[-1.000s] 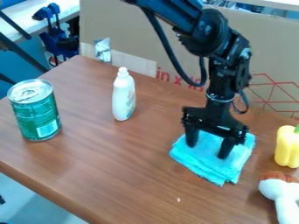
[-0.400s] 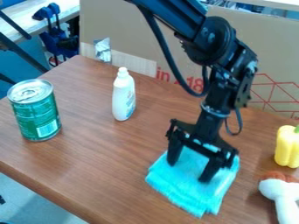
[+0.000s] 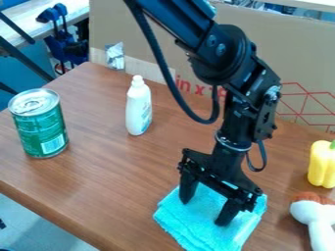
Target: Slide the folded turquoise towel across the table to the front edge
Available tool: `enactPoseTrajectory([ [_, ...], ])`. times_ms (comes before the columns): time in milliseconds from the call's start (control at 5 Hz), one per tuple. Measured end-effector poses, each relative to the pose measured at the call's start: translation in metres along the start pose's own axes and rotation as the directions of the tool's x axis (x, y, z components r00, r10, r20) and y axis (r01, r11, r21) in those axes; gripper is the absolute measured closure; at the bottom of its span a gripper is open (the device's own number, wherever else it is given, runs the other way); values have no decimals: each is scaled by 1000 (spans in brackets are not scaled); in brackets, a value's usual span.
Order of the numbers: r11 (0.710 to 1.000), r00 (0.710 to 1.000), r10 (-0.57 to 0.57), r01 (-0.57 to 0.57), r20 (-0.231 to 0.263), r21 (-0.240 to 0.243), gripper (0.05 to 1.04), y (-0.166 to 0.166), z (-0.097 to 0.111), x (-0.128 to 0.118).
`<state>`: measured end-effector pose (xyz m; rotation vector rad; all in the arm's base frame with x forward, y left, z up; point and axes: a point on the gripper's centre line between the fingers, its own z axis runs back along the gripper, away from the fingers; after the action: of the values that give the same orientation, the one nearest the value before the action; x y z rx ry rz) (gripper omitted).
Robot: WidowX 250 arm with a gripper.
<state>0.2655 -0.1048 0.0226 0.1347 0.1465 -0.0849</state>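
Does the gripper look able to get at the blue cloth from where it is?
Likely yes: the gripper is open and down at the cloth, while the bottle, can and pepper all stand clear of it.

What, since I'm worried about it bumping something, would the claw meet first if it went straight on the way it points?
The turquoise cloth, most likely: the claw points down at it. Its tips may be touching the cloth; the view leaves that unclear.
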Motion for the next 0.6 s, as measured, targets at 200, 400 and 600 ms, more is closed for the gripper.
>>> enactPoseTrajectory([
  [200,1000,1000,25,-25,6,-12,83,0,-2,-5],
  [400,999,999,53,-53,4,-10,83,3,-1,-12],
  [600,995,994,99,-98,-35,25,83,7,0,-21],
])
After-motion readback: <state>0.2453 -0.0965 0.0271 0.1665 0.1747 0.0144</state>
